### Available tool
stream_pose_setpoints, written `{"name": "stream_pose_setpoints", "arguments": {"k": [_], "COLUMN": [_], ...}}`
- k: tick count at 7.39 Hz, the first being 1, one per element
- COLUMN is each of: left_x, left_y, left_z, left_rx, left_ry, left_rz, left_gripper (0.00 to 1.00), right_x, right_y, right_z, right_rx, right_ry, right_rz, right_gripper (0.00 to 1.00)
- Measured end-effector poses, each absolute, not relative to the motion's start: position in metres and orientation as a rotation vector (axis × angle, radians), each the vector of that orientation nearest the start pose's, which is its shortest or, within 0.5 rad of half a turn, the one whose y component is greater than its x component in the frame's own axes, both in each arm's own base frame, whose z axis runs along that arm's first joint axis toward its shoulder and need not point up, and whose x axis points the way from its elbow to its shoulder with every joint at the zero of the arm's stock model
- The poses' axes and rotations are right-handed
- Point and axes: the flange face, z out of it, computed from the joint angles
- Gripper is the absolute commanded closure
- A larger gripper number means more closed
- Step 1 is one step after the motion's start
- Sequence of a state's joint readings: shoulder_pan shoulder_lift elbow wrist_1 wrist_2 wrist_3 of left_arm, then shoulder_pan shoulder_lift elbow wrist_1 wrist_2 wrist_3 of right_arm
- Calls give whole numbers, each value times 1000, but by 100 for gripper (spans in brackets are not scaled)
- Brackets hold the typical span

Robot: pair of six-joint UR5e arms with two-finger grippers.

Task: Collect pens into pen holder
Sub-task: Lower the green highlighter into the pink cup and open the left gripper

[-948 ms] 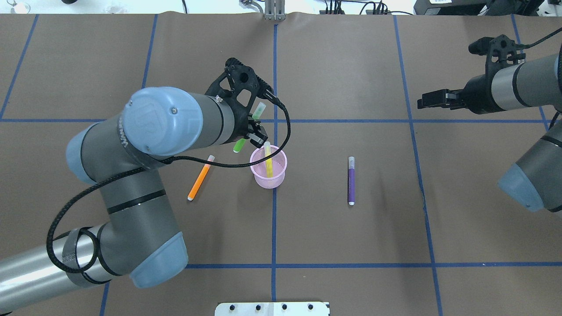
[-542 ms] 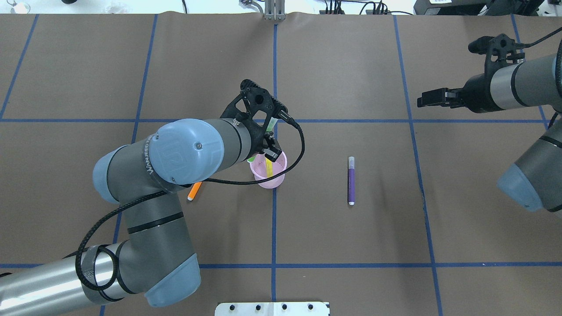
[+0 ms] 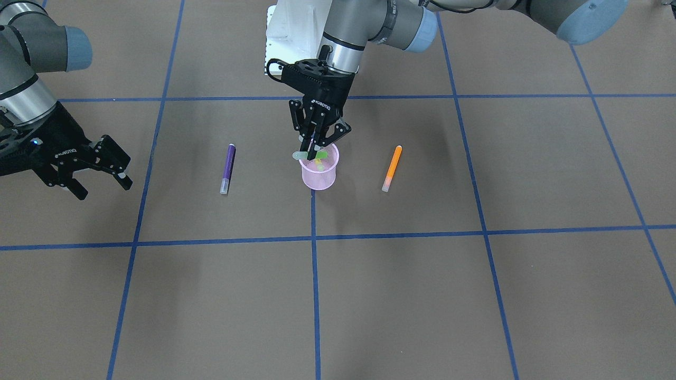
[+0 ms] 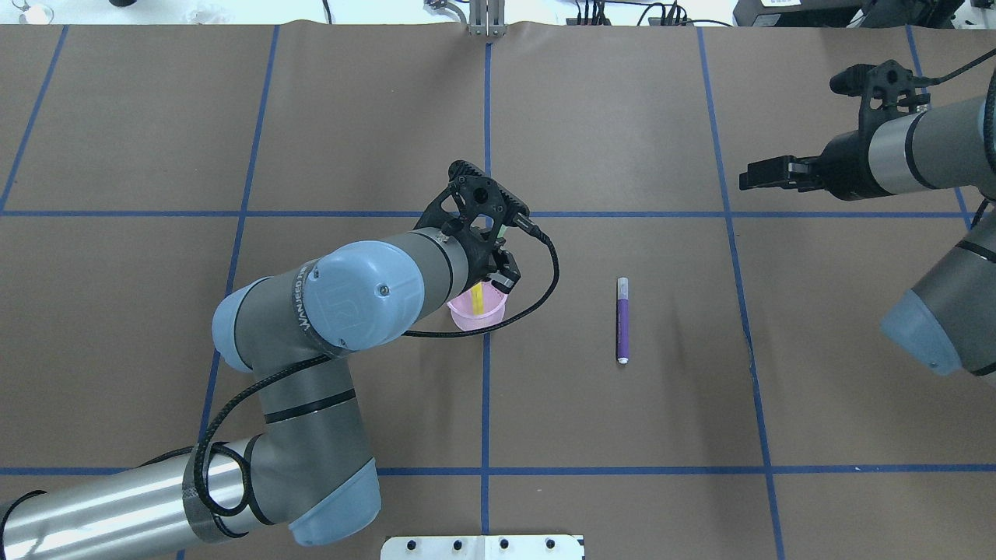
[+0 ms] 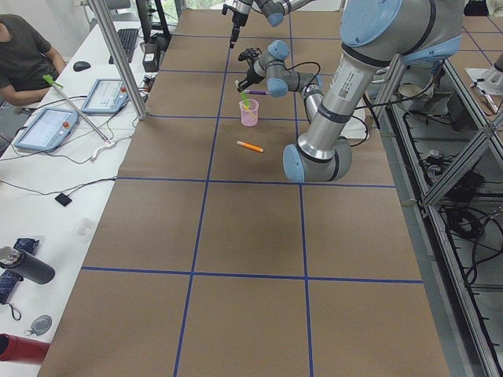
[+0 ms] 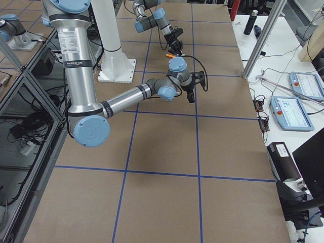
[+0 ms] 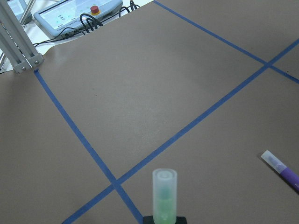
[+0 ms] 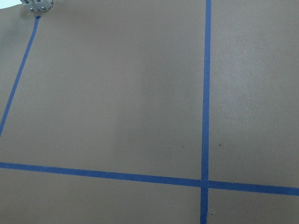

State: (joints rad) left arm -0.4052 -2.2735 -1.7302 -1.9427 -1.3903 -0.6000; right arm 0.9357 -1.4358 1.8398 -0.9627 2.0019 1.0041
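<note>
We see the left tool (image 3: 316,149) clamped on the pale-capped green pen (image 3: 320,157) over the pink mesh pen holder (image 3: 319,178); purple pen (image 3: 227,168) and orange pen (image 3: 392,167) flank it; right tool (image 3: 104,189) spread apart.

Brown paper (image 4: 622,117) covers the whole top in front of me, ruled into big squares by blue tape lines (image 4: 486,404). At my six o'clock a white metal mounting plate (image 4: 482,547) sits at the paper's edge. Past the far edge, at twelve o'clock, runs a long white bench (image 5: 47,181) with two grey control tablets (image 5: 106,96) and loose cables. A black bottle (image 5: 23,267) lies toward ten o'clock. A person in a dark shirt (image 5: 23,55) sits toward two o'clock. Silver aluminium posts (image 5: 118,59) rise beside the bench. The light is even and the shadows are soft.
</note>
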Motion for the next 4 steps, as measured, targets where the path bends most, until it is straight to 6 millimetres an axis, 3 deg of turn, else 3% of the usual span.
{"name": "stream_pose_setpoints", "arguments": {"k": [1,2,4], "left_x": [545,548,544], "left_y": [-394,-392,-394], "left_z": [129,132,132], "left_rx": [906,904,899], "left_ry": [856,851,846], "left_rz": [387,396,397], "left_gripper": [22,16,16], "right_x": [-251,-252,-258], "right_y": [-495,-495,-492], "right_z": [393,393,390], "right_rx": [391,389,380], "right_ry": [-994,-994,-1003], "right_rz": [115,114,118], "right_gripper": [2,2,2]}}
